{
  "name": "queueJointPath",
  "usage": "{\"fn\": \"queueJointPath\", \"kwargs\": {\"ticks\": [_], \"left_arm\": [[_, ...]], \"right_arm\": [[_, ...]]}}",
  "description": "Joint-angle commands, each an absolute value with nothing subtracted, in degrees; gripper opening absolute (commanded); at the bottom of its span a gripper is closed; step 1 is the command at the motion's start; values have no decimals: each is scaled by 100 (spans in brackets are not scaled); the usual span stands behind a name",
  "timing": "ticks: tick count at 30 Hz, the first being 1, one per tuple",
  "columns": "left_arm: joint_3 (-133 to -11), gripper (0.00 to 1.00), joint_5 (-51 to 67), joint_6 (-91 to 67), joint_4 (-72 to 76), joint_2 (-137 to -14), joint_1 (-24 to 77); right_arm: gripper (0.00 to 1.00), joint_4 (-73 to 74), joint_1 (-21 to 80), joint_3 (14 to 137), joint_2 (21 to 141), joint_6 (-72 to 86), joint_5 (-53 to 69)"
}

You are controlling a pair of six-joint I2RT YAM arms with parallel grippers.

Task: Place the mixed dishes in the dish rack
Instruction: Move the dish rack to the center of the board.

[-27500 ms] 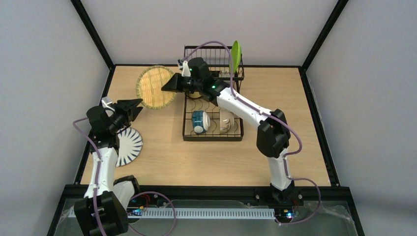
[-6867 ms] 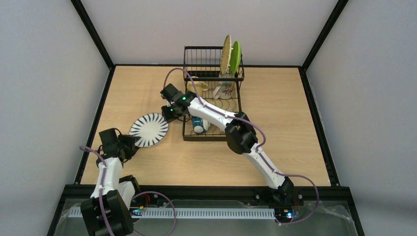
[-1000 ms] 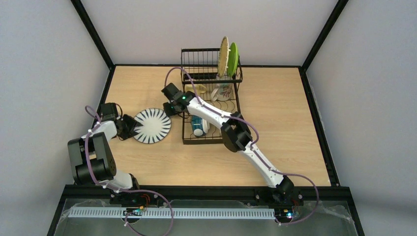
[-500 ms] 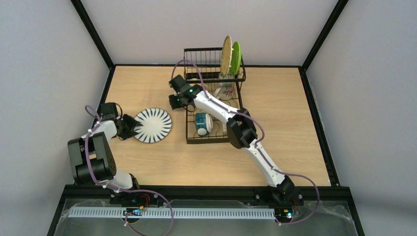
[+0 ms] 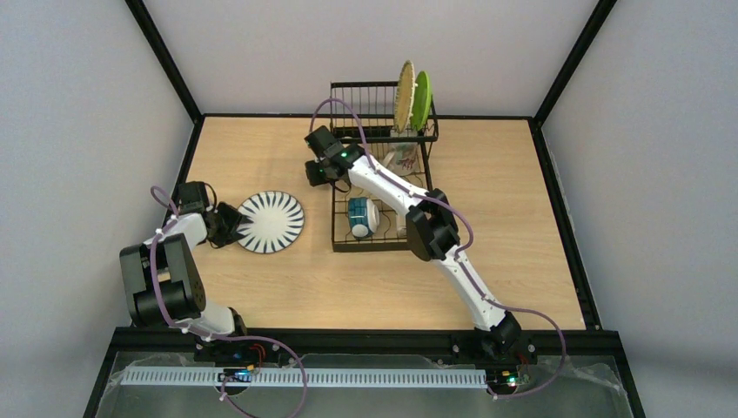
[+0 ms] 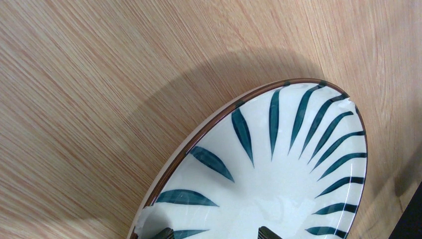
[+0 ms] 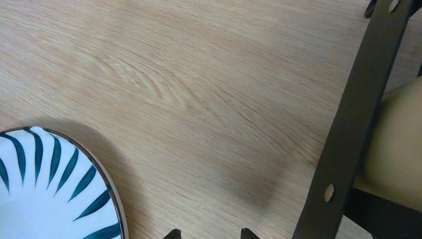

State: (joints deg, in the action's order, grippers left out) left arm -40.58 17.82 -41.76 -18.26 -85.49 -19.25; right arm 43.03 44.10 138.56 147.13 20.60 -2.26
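The black-striped white plate (image 5: 271,221) lies flat on the table, left of the dish rack (image 5: 364,104). My left gripper (image 5: 228,225) is at its left rim. In the left wrist view the plate (image 6: 278,169) fills the lower right of the frame, and the gripper (image 6: 215,234) stands open over it. My right gripper (image 5: 315,171) hovers by the rack's left side. It (image 7: 210,233) is open, with only bare table between its fingers. The tan woven plate (image 5: 403,94) and lime green plate (image 5: 423,96) stand upright in the rack. A blue bowl (image 5: 358,218) lies in the base. The pale yellow mug (image 7: 398,144) shows behind a rack bar (image 7: 348,124).
Another pale dish (image 5: 402,158) sits in the rack under the upright plates. My right arm stretches over the rack's base and hides part of it. Black frame rails border the wooden table (image 5: 487,218). The striped plate's edge (image 7: 45,194) shows at the right wrist view's lower left.
My right gripper has moved back and to the right, away from the striped plate. The rack has shifted slightly right. The left arm has come down to the plate.
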Motion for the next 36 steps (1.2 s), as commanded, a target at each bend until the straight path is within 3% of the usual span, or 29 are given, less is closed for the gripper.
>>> {"fn": "queueJointPath", "kwargs": {"ticks": [1,14,36], "left_arm": [[-3902,99,1166,-3953,-2503,-8831,-1940],[-3902,99,1143,-3912,-2570,-8773,-1941],[-3884,99,1272,-3943,-2635,-8553,-1937]], "right_arm": [[68,4737,3867,13743,14592,1899,-778],[68,4759,3665,13697,14585,1809,-870],[74,4436,4383,13691,14056,708,400]]}}
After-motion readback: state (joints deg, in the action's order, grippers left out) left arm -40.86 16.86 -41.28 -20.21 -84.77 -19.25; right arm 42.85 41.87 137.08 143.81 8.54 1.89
